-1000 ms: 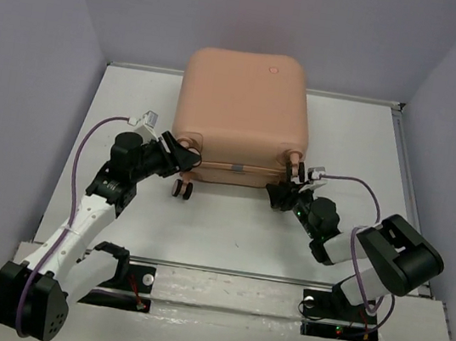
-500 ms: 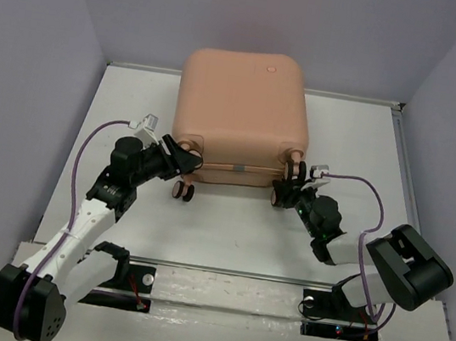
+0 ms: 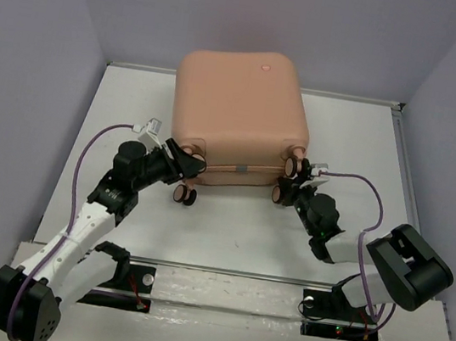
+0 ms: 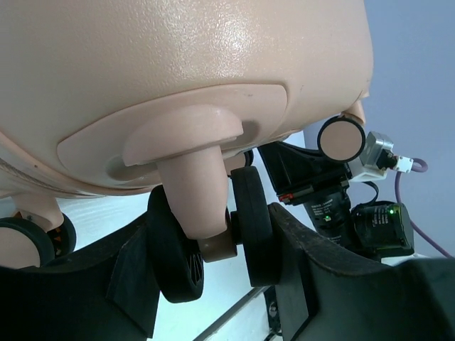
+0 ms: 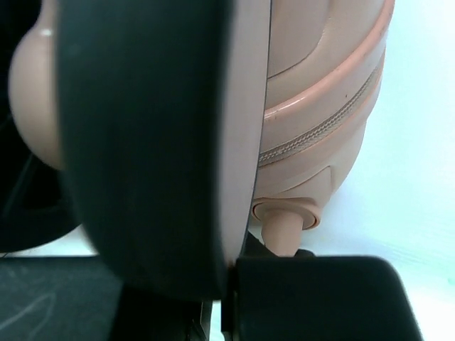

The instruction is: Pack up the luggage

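Observation:
The luggage [image 3: 237, 108], a closed peach-pink suitcase, lies at the table's far middle with its wheeled edge toward me, slightly turned. My left gripper [image 3: 184, 162] is at its near-left corner. In the left wrist view the gripper [image 4: 217, 241] is shut on a black twin wheel [image 4: 252, 224], one finger against each side, under the shell [image 4: 178, 64]. My right gripper [image 3: 290, 190] is at the near-right wheels [image 3: 294, 161]. Its wrist view is filled by a black wheel [image 5: 142, 142] beside one dark finger [image 5: 320, 298]; the jaws look shut, and the zip seam [image 5: 320, 131] shows behind.
White table [image 3: 227, 235] ringed by grey walls. Another luggage wheel [image 3: 183, 195] hangs just below my left gripper. A metal rail [image 3: 221, 272] crosses the near edge by the arm bases. The right arm's wrist [image 4: 334, 206] shows in the left wrist view.
My right gripper has closed and pushed in against the near-right wheels. The luggage has shifted a little left and turned slightly. My left gripper kept its hold and rode along.

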You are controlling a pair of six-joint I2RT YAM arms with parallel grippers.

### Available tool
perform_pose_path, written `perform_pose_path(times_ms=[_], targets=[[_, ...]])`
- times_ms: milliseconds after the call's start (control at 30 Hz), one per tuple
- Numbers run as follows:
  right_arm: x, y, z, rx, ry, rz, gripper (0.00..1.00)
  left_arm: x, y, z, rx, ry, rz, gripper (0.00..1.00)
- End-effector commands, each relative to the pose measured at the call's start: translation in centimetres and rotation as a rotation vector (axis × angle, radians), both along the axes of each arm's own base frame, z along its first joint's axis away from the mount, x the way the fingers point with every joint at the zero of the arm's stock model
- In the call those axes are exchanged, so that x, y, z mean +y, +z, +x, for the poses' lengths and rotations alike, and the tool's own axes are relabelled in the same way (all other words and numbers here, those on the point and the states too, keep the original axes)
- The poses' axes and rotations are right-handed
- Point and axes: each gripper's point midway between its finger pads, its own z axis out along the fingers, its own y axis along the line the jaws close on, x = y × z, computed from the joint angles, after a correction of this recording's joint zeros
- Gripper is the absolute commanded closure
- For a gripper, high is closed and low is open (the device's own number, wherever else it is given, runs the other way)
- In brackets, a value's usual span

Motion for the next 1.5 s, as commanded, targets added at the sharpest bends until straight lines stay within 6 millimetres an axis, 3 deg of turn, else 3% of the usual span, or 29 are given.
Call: perform_pose_path(times_ms=[0, 67, 100, 133, 167, 200, 233, 267, 300, 333, 400, 533, 667, 833, 933, 967, 1033, 1067, 1100, 1200, 1300, 1333, 1367, 1433, 1467], targets=[[1.8, 13.9, 0.6, -0.388, -0.009, 0.305, 0.93, -3.3, 5.4, -2.6, -0.277, -0.233, -0.031, 0.94], [5.1, 13.9, -0.9, -0.375, 0.051, 0.312, 0.93, -4.3, 6.2, -2.8, -0.283, -0.259, -0.043, 0.94], [7.0, 12.9, -1.3, -0.349, 0.083, 0.294, 0.93, -4.8, 6.9, -2.8, -0.293, -0.267, -0.063, 0.94], [10.3, 12.4, -3.3, -0.321, 0.161, 0.294, 0.93, -5.3, 8.4, -2.8, -0.318, -0.279, -0.081, 0.94], [12.8, 13.5, -4.0, -0.328, 0.207, 0.321, 0.93, -6.2, 8.7, -3.0, -0.31, -0.312, -0.097, 0.94], [15.8, 11.5, -4.8, -0.289, 0.261, 0.286, 0.93, -6.8, 10.1, -3.2, -0.337, -0.326, -0.123, 0.94], [20.0, 10.5, -8.0, -0.257, 0.38, 0.26, 0.93, -7.4, 11.4, -3.1, -0.342, -0.337, -0.15, 0.94], [23.3, 12.6, -8.9, -0.292, 0.421, 0.267, 0.93, -7.9, 12.2, -3.3, -0.35, -0.35, -0.166, 0.94], [25.7, 10.6, -9.9, -0.269, 0.458, 0.215, 0.93, -8.4, 13.6, -3.8, -0.372, -0.374, -0.187, 0.94], [26.8, 10.6, -10.8, -0.265, 0.479, 0.209, 0.93, -8.6, 14.0, -4.0, -0.371, -0.385, -0.199, 0.94], [26.8, 9.9, -11.4, -0.226, 0.508, 0.241, 0.93, -8.5, 14.6, -4.2, -0.373, -0.383, -0.218, 0.94], [24.4, 10.9, -11.9, -0.23, 0.487, 0.219, 0.93, -8.1, 14.4, -4.7, -0.363, -0.373, -0.23, 0.94], [22.7, 10.1, -12.9, -0.192, 0.506, 0.252, 0.93, -8.2, 14.7, -4.6, -0.362, -0.369, -0.25, 0.94], [24.6, 10.2, -14.9, -0.174, 0.636, 0.361, 0.93, -9.3, 17.8, -4.0, -0.399, -0.406, -0.354, 0.94], [26.9, 13.2, -15.4, -0.233, 0.707, 0.477, 0.93, -10.3, 21.5, -4.2, -0.393, -0.461, -0.468, 0.94], [27.7, 16.0, -15.2, -0.293, 0.711, 0.535, 0.93, -10.9, 22.0, -4.3, -0.37, -0.471, -0.495, 0.94], [29.2, 17.2, -14.9, -0.314, 0.705, 0.572, 0.93, -11.5, 23.8, -4.9, -0.374, -0.482, -0.533, 0.94], [29.5, 18.2, -14.6, -0.332, 0.696, 0.6, 0.93, -11.7, 24.3, -5.3, -0.373, -0.488, -0.548, 0.94], [30.2, 20.7, -14.7, -0.368, 0.69, 0.662, 0.93, -12.2, 24.6, -5.8, -0.364, -0.488, -0.567, 0.94], [31.0, 21.6, -13.8, -0.372, 0.614, 0.703, 0.93, -12.2, 24.1, -6.1, -0.332, -0.457, -0.592, 0.94], [29.1, 19.9, -13.3, -0.34, 0.536, 0.733, 0.93, -11.5, 22.8, -6.1, -0.319, -0.421, -0.583, 0.94], [27.9, 17.0, -12.8, -0.287, 0.49, 0.685, 0.93, -11.3, 21.8, -6.2, -0.303, -0.409, -0.563, 0.94], [27.2, 15.8, -12.9, -0.263, 0.483, 0.663, 0.93, -11.4, 20.9, -5.8, -0.289, -0.396, -0.542, 0.94], [25.3, 14.4, -13.3, -0.235, 0.472, 0.615, 0.66, -10.8, 18.6, -5.6, -0.275, -0.359, -0.49, 0.94], [23.4, 12.5, -13.8, -0.193, 0.465, 0.57, 0.44, -10.0, 18.2, -5.3, -0.284, -0.331, -0.479, 0.94]])
